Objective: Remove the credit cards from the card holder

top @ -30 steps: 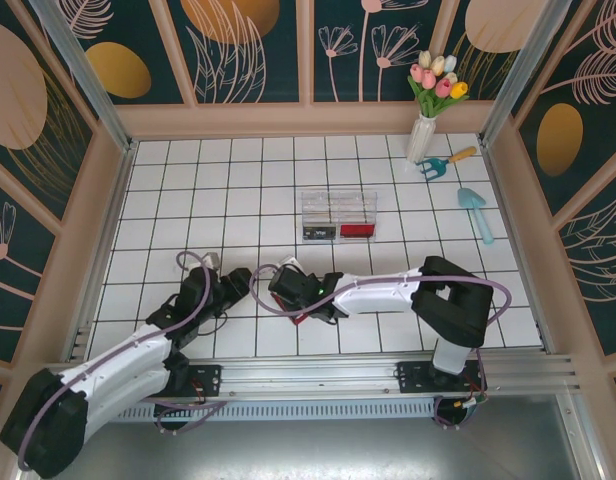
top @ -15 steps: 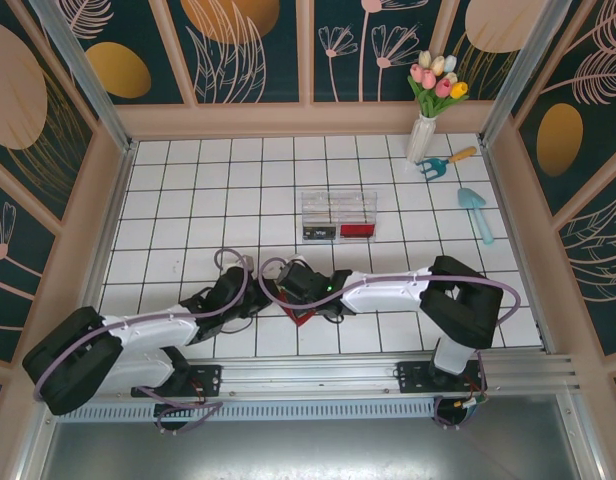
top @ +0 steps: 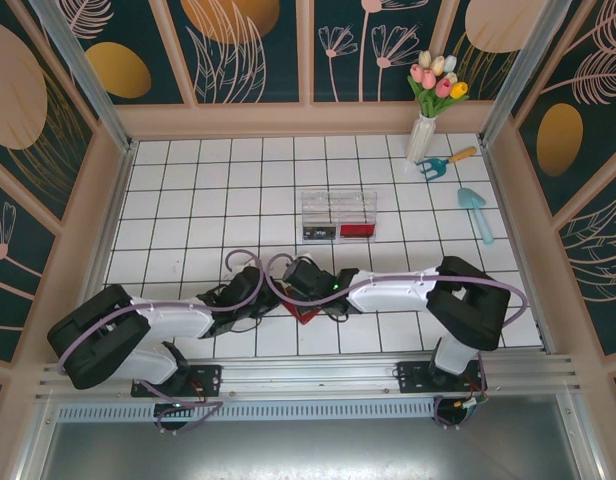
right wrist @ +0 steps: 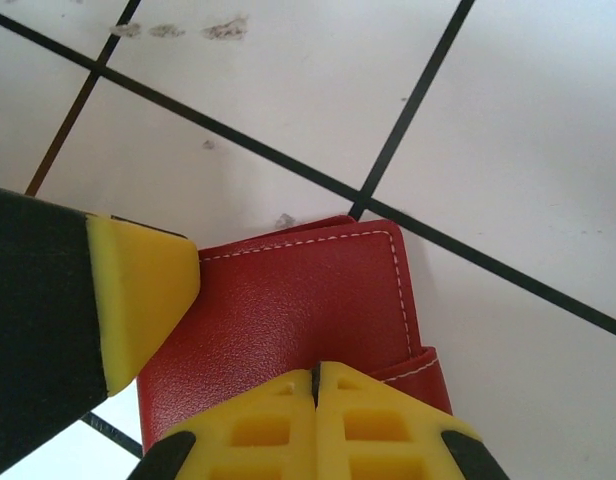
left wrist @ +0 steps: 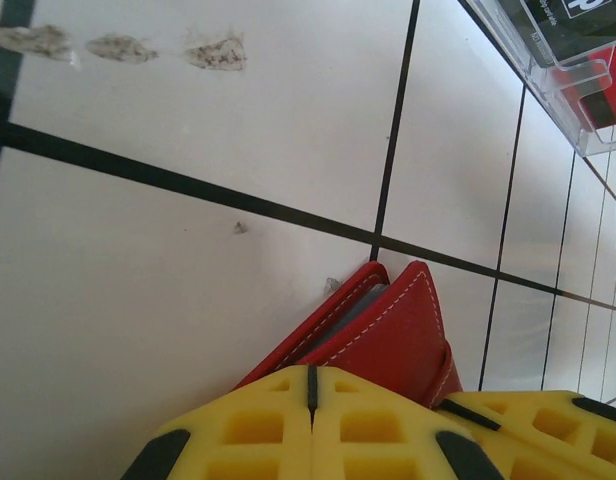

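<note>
The red card holder [top: 306, 312] lies on the white tiles near the front, between both grippers. In the left wrist view its two flaps [left wrist: 393, 335] stand slightly apart, with a grey edge [left wrist: 360, 312] showing between them. Whether that edge is credit cards I cannot tell. My left gripper [left wrist: 311, 385] is shut, its yellow tips together at the holder's near edge. My right gripper [right wrist: 315, 377] is also shut and grips the holder beside the small tab [right wrist: 423, 370]. The left gripper's finger [right wrist: 138, 290] touches the holder's left side.
A clear plastic box [top: 338, 215] with black and red items stands two tiles behind the holder; its corner [left wrist: 563, 70] shows in the left wrist view. At the back right are a vase of tulips [top: 425, 130], a small rake [top: 443, 162] and a teal trowel [top: 475, 213].
My left arm has swung right and low to the card holder, and its jaws have closed. My right gripper has stayed shut on the holder, shifting slightly right.
</note>
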Tool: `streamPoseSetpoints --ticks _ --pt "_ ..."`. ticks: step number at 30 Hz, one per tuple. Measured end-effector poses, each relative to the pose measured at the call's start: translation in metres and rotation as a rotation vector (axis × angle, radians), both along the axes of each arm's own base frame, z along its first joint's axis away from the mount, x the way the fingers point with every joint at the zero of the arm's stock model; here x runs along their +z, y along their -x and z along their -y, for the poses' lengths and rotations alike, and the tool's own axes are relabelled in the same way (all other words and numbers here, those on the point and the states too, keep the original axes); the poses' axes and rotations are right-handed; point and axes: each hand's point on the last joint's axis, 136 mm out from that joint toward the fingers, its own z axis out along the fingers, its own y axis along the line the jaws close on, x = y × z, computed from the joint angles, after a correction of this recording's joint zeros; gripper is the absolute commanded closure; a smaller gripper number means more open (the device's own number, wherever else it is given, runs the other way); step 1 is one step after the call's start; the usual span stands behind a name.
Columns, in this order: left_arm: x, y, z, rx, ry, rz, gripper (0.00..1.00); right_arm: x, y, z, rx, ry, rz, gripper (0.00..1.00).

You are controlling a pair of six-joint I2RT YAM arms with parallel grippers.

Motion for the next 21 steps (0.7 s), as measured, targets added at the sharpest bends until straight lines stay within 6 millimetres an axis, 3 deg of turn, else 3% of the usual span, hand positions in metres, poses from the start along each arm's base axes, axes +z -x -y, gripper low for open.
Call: streamPoseSetpoints --ticks 5,7,12,17,21 --pt "-0.001 0.001 0.002 -0.003 -0.009 0.001 1.0 0.014 -0.011 0.013 -0.038 -0.037 0.01 1.0" --pt "-0.01 0.004 -0.005 0.004 -0.048 -0.022 1.0 0.019 -0.018 0.026 -0.073 -0.039 0.016 1.0" --pt "-0.011 0.003 -0.005 0.007 -0.051 -0.02 1.0 0.026 -0.032 0.055 -0.147 -0.028 0.029 1.0" --pt "-0.01 0.003 -0.005 0.004 -0.054 -0.02 1.0 0.024 -0.03 0.061 -0.151 -0.018 0.021 1.0" --pt "0.0 0.004 -0.003 -0.014 -0.036 -0.001 0.93 0.02 -0.024 0.058 -0.144 -0.047 -0.014 1.0"
